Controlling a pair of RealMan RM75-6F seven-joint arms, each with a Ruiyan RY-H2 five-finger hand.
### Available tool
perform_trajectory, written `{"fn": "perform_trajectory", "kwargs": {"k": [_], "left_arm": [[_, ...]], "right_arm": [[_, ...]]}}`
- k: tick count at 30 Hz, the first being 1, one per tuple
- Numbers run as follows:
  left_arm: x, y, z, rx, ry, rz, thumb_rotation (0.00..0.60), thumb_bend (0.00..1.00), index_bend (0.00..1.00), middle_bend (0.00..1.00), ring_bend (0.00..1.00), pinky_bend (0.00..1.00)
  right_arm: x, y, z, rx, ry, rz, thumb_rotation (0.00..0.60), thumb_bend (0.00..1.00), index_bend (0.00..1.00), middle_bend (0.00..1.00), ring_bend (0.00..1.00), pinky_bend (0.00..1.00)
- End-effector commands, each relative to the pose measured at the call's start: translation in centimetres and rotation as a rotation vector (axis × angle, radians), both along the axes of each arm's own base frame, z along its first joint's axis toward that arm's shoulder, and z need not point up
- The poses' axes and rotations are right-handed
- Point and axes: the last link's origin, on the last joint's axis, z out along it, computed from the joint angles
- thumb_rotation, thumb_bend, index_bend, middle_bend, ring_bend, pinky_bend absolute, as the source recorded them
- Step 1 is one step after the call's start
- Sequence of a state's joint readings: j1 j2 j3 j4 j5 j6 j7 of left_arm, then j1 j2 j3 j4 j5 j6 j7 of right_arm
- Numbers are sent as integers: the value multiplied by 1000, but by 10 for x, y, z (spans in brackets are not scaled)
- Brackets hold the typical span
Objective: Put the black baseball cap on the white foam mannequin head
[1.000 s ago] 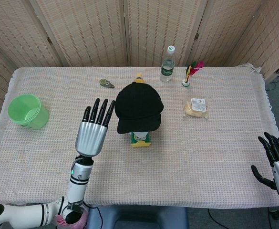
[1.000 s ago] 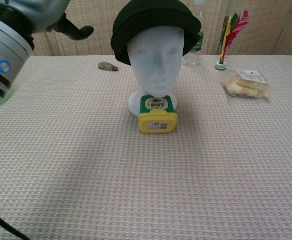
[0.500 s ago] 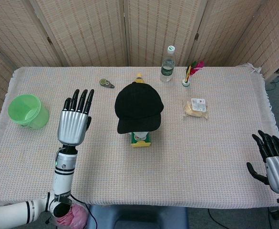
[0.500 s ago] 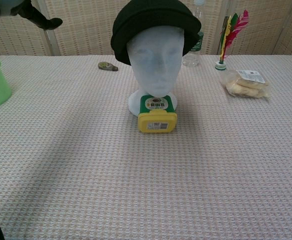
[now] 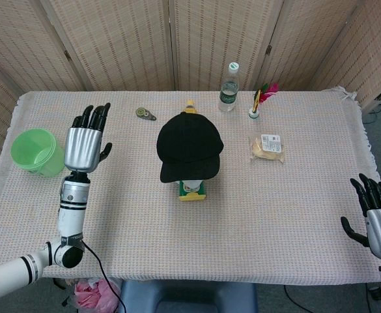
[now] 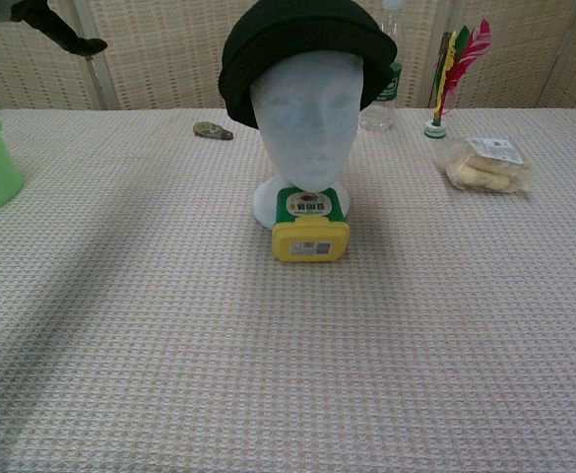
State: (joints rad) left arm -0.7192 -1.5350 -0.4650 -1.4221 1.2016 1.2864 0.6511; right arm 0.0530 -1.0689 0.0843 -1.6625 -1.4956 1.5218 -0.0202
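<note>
**A:** On the woven table (image 5: 294, 215), where is the black baseball cap (image 5: 189, 145)?

**B:** Seated on the white foam mannequin head (image 6: 305, 128), brim toward the robot, crown covering the top.

**A:** How would it handle?

**B:** Likely light, with soft cloth and a stiffer brim; the brim edge looks the best hold. The foam head seems light too, so a tug could tip it.

**A:** The hands?

**B:** Left hand (image 5: 86, 139) is raised near the green cup (image 5: 37, 152), fingers spread and holding nothing. Right hand (image 5: 377, 217) is likewise released over the table's right edge.
</note>
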Motion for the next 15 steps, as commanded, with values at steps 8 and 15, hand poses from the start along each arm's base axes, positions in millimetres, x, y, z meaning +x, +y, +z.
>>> {"fn": "perform_trajectory", "kwargs": {"k": [8,15], "left_arm": [[-86,-2,42,-8,-201,110,600,261,66,200,163,353],[-140,-46,50,-47,-239,176,574,262,49,166,132,345]], "right_arm": [[1,-6,-11,33,20,-9,600,290,0,0,0,0],[2,-7,-19,64,33,-12,600,289,0,0,0,0]]}}
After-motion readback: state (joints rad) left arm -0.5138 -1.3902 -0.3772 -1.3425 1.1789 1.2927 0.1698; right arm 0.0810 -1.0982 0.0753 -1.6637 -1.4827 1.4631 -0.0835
